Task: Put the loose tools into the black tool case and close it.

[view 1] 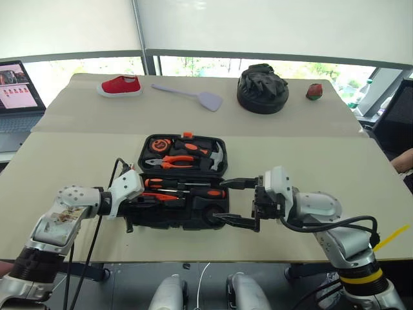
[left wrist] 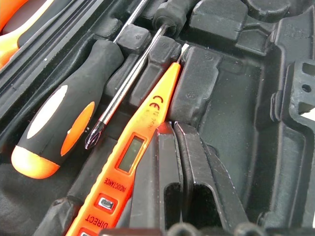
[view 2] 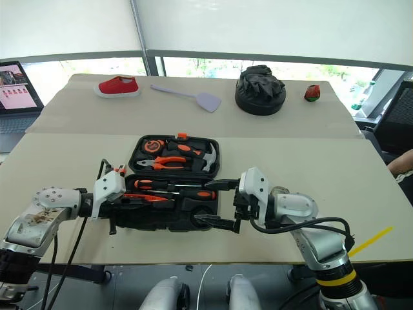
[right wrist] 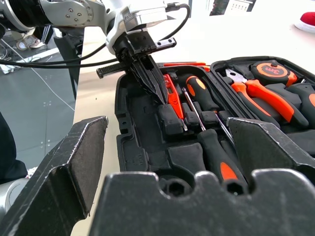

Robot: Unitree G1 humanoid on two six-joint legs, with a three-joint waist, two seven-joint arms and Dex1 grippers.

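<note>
The black tool case (view 1: 143, 157) lies open in the middle of the near table. Its near half holds two black-and-orange screwdrivers (view 1: 193, 192) (left wrist: 64, 113) and a slim all-orange screwdriver (left wrist: 142, 142) in its slot. My left gripper (left wrist: 172, 129) is shut, reaching into the case's left side. Its fingertips sit right beside the slim orange screwdriver with nothing between them. My right gripper (view 1: 232, 203) stands wide open at the case's right end, one finger at the hinge line and the other at the near edge.
Orange-handled pliers (view 1: 174, 161), a hammer (view 1: 216, 157) and a tape measure (view 1: 157, 145) fill the case's far half. On the far table lie a red shoe (view 1: 120, 85), a lilac spatula (view 1: 190, 95), a round black bundle (view 1: 261, 89) and a small red object (view 1: 314, 91). A laptop (view 1: 16, 90) stands far left.
</note>
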